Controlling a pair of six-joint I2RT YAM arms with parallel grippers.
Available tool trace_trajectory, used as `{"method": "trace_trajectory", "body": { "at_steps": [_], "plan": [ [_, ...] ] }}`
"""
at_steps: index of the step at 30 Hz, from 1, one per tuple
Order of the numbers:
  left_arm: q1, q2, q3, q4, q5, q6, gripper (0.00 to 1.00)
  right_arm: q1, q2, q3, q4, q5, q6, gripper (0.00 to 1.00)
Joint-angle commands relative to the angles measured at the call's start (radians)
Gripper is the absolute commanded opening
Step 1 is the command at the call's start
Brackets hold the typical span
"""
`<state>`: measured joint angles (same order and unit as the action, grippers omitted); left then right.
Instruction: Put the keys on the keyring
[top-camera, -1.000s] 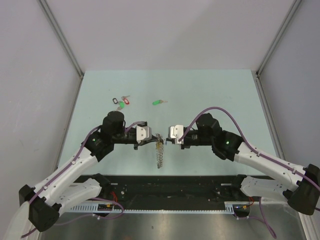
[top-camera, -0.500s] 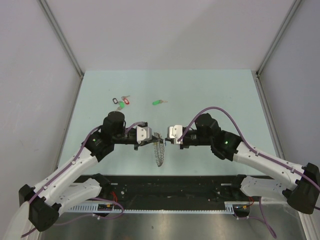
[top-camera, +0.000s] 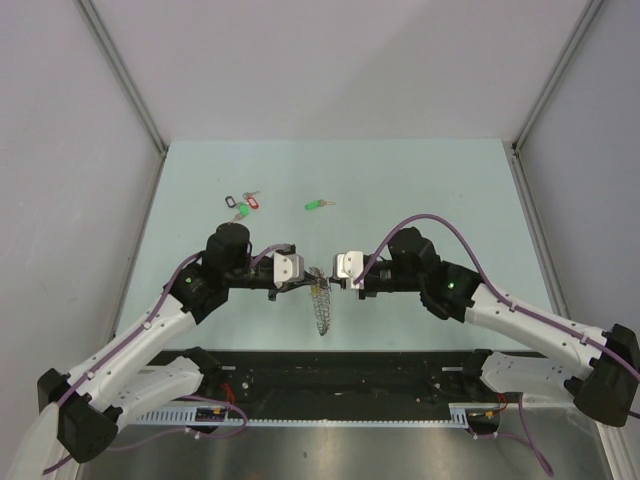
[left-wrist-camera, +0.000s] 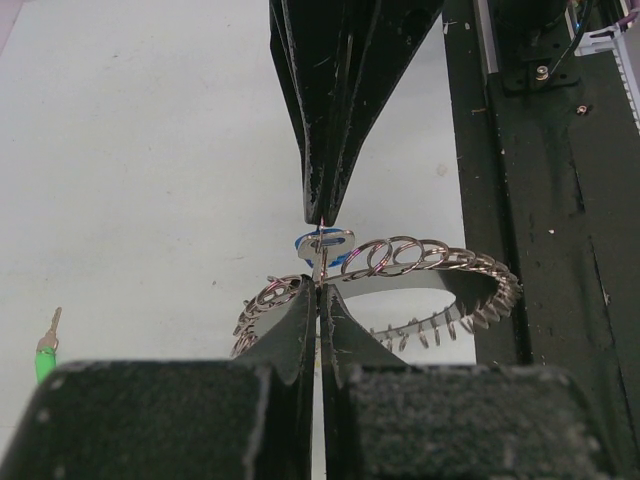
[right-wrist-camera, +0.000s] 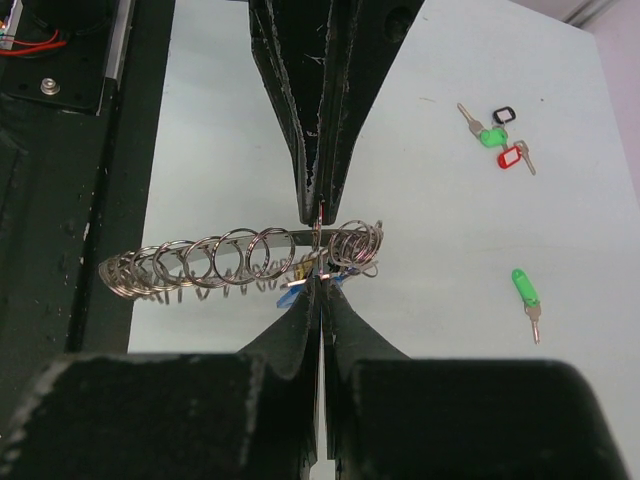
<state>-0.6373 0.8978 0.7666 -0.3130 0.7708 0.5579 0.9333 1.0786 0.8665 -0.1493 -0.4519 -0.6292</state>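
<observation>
The left gripper (left-wrist-camera: 320, 293) pinches the keyring (left-wrist-camera: 440, 258) aloft while the right gripper (right-wrist-camera: 318, 292) clamps the blue-tagged key (left-wrist-camera: 325, 243) against its coil, seemingly to thread it.

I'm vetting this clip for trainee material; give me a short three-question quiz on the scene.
1. True or false: the green-tagged key lies on the table, off the keyring.
2. The keyring is: A) flat on the table; B) held up where left gripper and right gripper meet; C) out of view.
3. What colour is the tag of the key between the shut fingertips?
Key: 1 true; 2 B; 3 blue.
</observation>
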Motion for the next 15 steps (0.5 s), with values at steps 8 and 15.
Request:
{"method": "trace_trajectory", "body": {
  "at_steps": [8, 15],
  "plan": [
    [-0.005, -0.020, 0.020, 0.026, 0.038, 0.034, 0.00, 0.012, 0.000, 0.048, 0.037, 0.009, 0.002, 0.00],
    [-0.005, -0.023, 0.019, 0.028, 0.016, 0.034, 0.00, 0.013, -0.009, 0.048, 0.033, 0.016, 0.006, 0.00]
  ]
}}
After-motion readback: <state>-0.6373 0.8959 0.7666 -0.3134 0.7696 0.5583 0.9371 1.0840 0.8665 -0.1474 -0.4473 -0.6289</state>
